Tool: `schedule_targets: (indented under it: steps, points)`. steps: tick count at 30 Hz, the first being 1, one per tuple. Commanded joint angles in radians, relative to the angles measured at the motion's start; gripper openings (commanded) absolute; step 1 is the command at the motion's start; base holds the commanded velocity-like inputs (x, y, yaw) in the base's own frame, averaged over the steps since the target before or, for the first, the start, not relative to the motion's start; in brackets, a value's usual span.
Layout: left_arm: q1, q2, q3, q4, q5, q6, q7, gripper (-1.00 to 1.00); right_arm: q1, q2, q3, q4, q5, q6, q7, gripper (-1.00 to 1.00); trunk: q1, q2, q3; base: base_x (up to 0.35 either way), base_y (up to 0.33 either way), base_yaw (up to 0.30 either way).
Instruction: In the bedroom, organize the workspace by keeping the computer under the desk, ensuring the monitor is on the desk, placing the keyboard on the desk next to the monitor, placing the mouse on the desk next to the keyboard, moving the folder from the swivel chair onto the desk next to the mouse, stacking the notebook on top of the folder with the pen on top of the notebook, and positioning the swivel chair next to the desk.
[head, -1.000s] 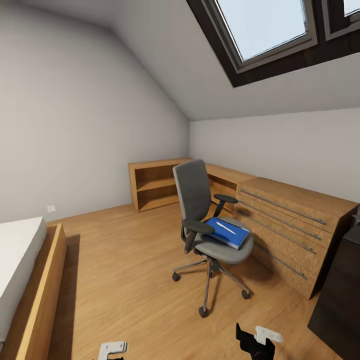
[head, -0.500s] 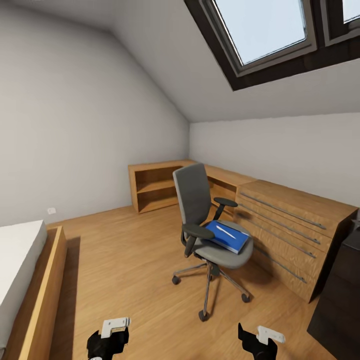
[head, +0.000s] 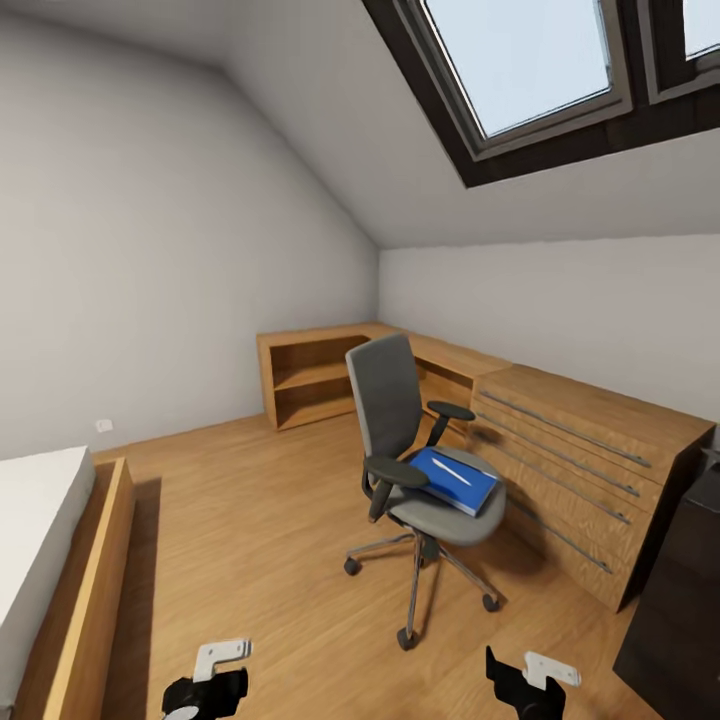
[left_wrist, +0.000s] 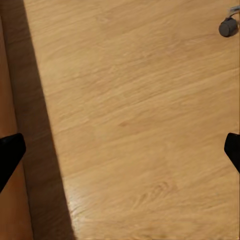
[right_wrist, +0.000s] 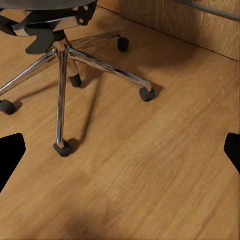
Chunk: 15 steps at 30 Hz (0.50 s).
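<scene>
**Swivel chair stands mid-floor with the folder on its seat; both pincers wide open over bare wood**

The light wood floor (head: 250, 520) lies open between the bed (head: 45, 560) at the left edge and the swivel chair (head: 420, 470), giving a broad free lane toward the far wall. To the chair's right the room is tighter: the light wooden drawer unit (head: 585, 460) runs along the low wall, and a black cabinet (head: 680, 600) cuts in at the lower right corner. A low open wooden shelf (head: 310, 380) sits in the far corner behind the chair, under the sloped ceiling and the skylight (head: 540, 70).

The chair stands just beside the drawer unit, its backrest toward the far left corner and its seat facing toward the drawers and the viewer's right. In the right wrist view its chrome five-star base (right_wrist: 65, 55) spreads across the floor, castors resting on the wood, with the drawer unit's front close behind it.

The folder (head: 452, 480) lies flat on the seat, its long axis running diagonally from the backrest side out toward the seat's front edge. The pen (head: 452, 471) lies on top of it, aligned roughly along the same diagonal. Whether a notebook lies between them cannot be told.

The left pincer (head: 205, 685) and right pincer (head: 525, 680) hang low at the bottom edge, well apart from the chair. Each wrist view shows its dark fingertips (left_wrist: 10, 152) (right_wrist: 10, 150) spread far apart with nothing between them.
</scene>
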Motion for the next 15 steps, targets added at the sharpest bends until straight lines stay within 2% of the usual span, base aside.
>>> schedule_targets:
  steps: [1, 8, 11, 13, 15]
  points:
    - [-0.001, 0.001, 0.001, 0.015, 0.012, 0.003, 0.008, 1.0, -0.001, 0.0, -0.006, 0.002, 0.004, -0.004, -0.001, 1.0, -0.004, 0.007, 0.002, 0.0, 0.0, 0.0]
    - [-0.001, 0.002, 0.015, 0.142, 0.038, -0.008, 0.008, 1.0, -0.001, 0.001, -0.006, 0.002, 0.005, -0.004, -0.001, 1.0, -0.031, 0.056, 0.024, 0.0, 0.0, 0.0]
    - [-0.001, 0.002, 0.019, 0.177, 0.055, -0.055, 0.007, 1.0, -0.001, 0.002, -0.006, 0.002, 0.007, -0.004, -0.001, 1.0, -0.042, 0.077, 0.033, 0.0, 0.0, 0.0]
    - [-0.001, 0.001, 0.019, 0.194, 0.061, -0.131, 0.006, 1.0, -0.001, 0.003, -0.006, 0.003, 0.009, -0.004, -0.001, 1.0, -0.05, 0.091, 0.04, 0.0, 0.0, 0.0]
    - [-0.001, 0.001, 0.018, 0.199, 0.064, -0.168, 0.005, 1.0, -0.001, 0.003, -0.006, 0.003, 0.01, -0.004, -0.001, 1.0, -0.058, 0.105, 0.046, 0.0, 0.0, 0.0]
